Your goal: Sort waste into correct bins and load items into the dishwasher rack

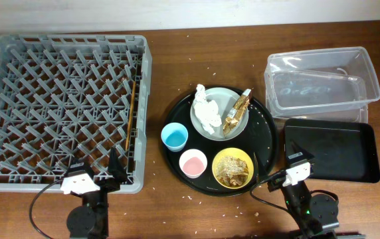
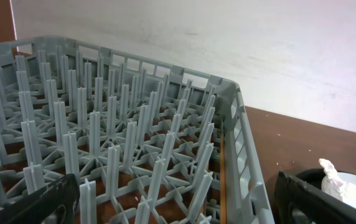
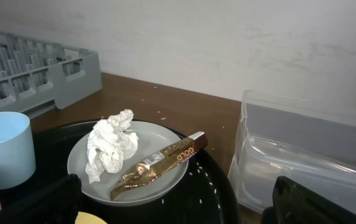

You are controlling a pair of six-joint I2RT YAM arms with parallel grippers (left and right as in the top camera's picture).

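Observation:
The grey dishwasher rack point(image 1: 57, 106) fills the left; it also shows in the left wrist view point(image 2: 103, 124). On the round black tray, the grey-green plate point(image 1: 226, 99) carries crumpled white tissue point(image 1: 206, 109) and a gold-brown wrapper point(image 1: 236, 113). The blue cup point(image 1: 175, 137), pink cup point(image 1: 192, 162) and yellow bowl point(image 1: 218, 159) with tan food scraps point(image 1: 233, 169) stand in front of it. The clear tub point(image 1: 323, 79) and black rectangular tray point(image 1: 333, 149) are at the right. My left gripper point(image 1: 113, 166) point(image 2: 172, 199) is open at the rack's front right corner. My right gripper point(image 1: 295, 158) point(image 3: 178, 202) is open between the two trays.
The large round black tray point(image 1: 263, 126) holds the dishes at centre. A thin wooden stick point(image 1: 133, 109) lies along the rack's right side. White crumbs are scattered on the wooden table. In the right wrist view the plate point(image 3: 78, 163), tissue point(image 3: 111, 149), wrapper point(image 3: 159, 163) and tub point(image 3: 309, 155) lie ahead.

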